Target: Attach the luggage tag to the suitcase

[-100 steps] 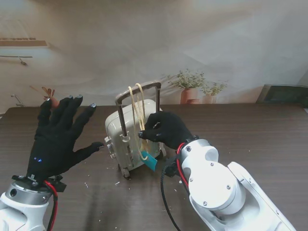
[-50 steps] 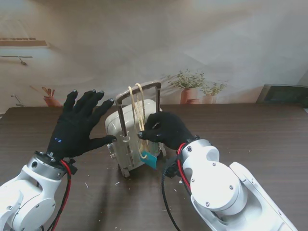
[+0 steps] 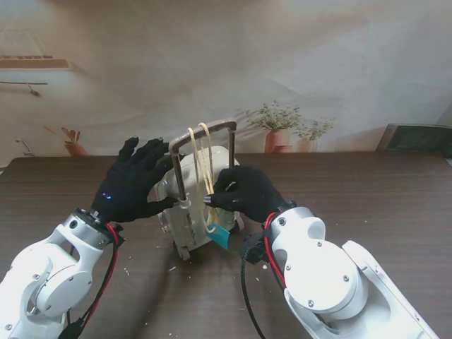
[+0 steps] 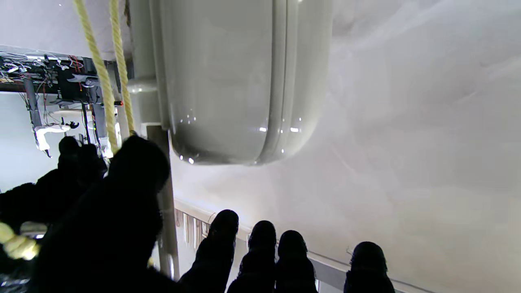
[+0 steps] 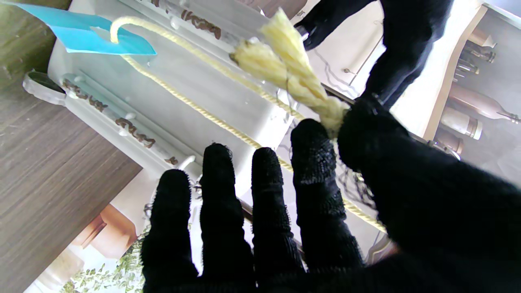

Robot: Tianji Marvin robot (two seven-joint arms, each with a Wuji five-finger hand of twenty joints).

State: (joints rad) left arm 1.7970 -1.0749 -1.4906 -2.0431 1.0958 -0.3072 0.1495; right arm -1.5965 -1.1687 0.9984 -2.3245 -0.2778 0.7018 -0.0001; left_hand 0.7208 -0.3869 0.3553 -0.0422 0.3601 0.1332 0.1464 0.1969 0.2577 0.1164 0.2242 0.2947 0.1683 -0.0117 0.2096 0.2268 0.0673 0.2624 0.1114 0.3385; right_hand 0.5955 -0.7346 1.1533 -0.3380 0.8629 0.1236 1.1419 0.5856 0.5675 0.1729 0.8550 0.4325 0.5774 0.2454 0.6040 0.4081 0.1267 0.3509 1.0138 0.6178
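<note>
Nearest me, the two white arms rise from the bottom corners over the dark wooden tabletop (image 3: 367, 191), which is dotted with small pale crumbs around the suitcase.

The right hand (image 3: 247, 192) is clenched on the yellow cord (image 3: 205, 159): thumb and forefinger pinch its frayed, knotted end (image 5: 285, 65), while the other fingers (image 5: 264, 191) stay stretched out alongside the case. From that pinch the cord runs on to the blue tag (image 3: 220, 236), which hangs low against the right side of the case, just above the tabletop, its long axis slanting down toward me.

The small cream suitcase (image 3: 185, 212) stands upright near the middle of the tabletop, its long axis vertical and its wheels at the near end. Its brown pull handle (image 3: 205, 134) is extended straight up, and the cord is looped over the handle's top bar, both strands hanging down the case's right face.

On the left, the left hand (image 3: 131, 183) is released, fingers spread, palm turned to the case's left side; the fingertips sit just beside the shell and handle post, and I cannot tell whether they touch.

Farther off, potted plants (image 3: 279, 127) line the pale wall.
</note>
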